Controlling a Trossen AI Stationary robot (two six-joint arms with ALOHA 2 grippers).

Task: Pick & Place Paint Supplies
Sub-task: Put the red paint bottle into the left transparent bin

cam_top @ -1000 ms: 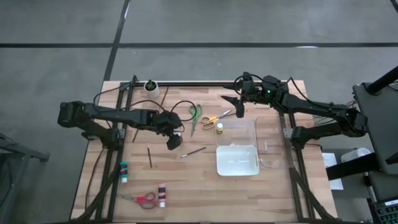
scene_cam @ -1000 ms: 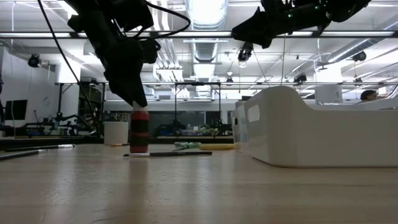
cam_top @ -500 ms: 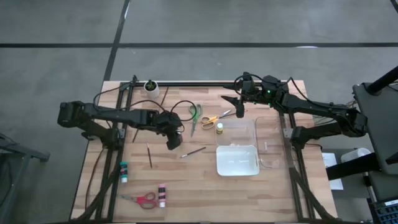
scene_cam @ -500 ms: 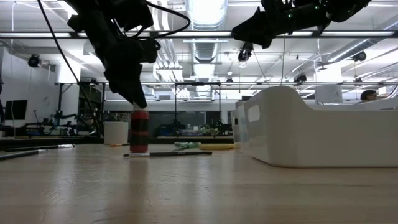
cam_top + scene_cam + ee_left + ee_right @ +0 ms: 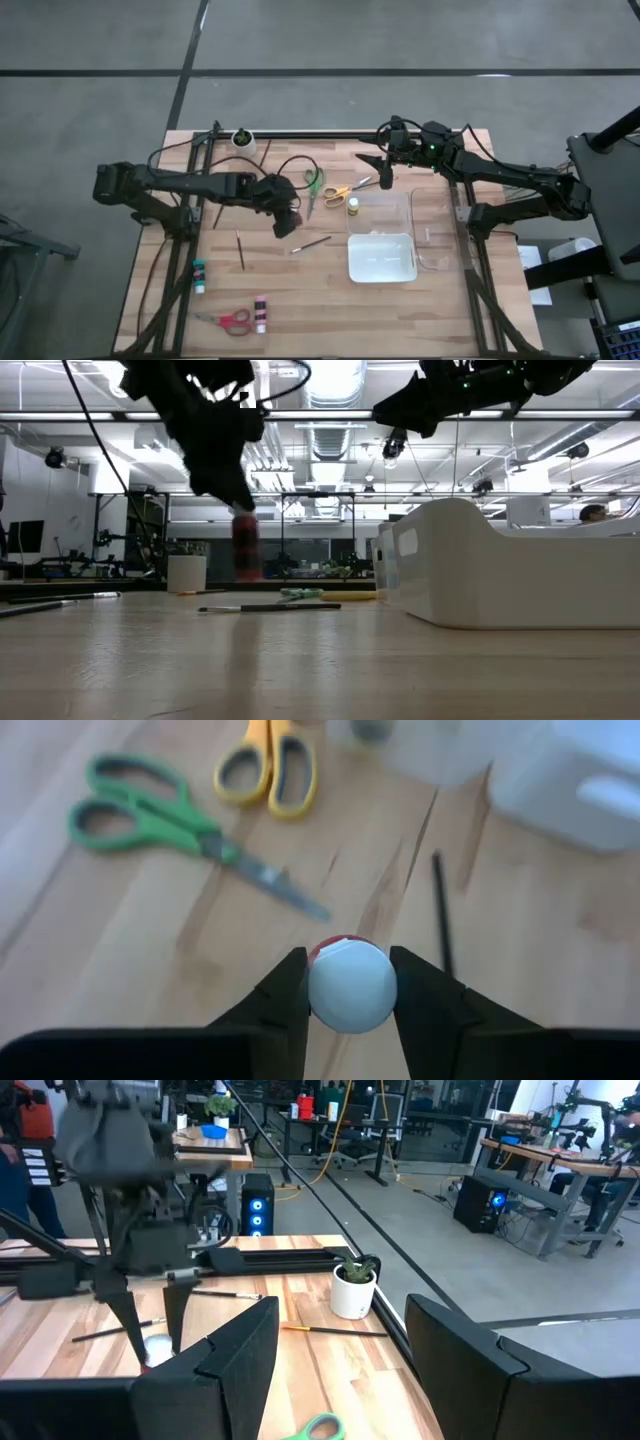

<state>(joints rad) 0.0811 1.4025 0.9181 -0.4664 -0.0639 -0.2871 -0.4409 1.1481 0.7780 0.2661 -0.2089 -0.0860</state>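
Observation:
A red paint bottle (image 5: 245,547) with a pale cap (image 5: 350,988) hangs above the table's middle, with my left gripper (image 5: 287,222) shut on it. Lying on the wood are green scissors (image 5: 314,185), yellow scissors (image 5: 340,192), several thin brushes (image 5: 311,243) (image 5: 240,250), a teal bottle (image 5: 199,275), red scissors (image 5: 230,320) and a red-and-white bottle (image 5: 261,313). A yellow-and-black bottle (image 5: 353,206) stands by the clear container. My right gripper (image 5: 385,175) hovers open, high over the far middle of the table. My left gripper pinches the bottle's round pale cap (image 5: 350,988) between its two fingers (image 5: 290,992), one on each side. The fingers come slanting down from the table's left. The bottle hangs below them, roughly upright and clear of the table.
A white tray (image 5: 381,258) sits right of centre, with a clear container (image 5: 385,210) behind it. A small white cup with a plant (image 5: 242,138) stands at the far edge. Black frame rails run along the left, right and far sides.
My left gripper has gone up and a little toward the table's right edge. The red bottle, which stood on the wood under its fingers, is now lifted clear.

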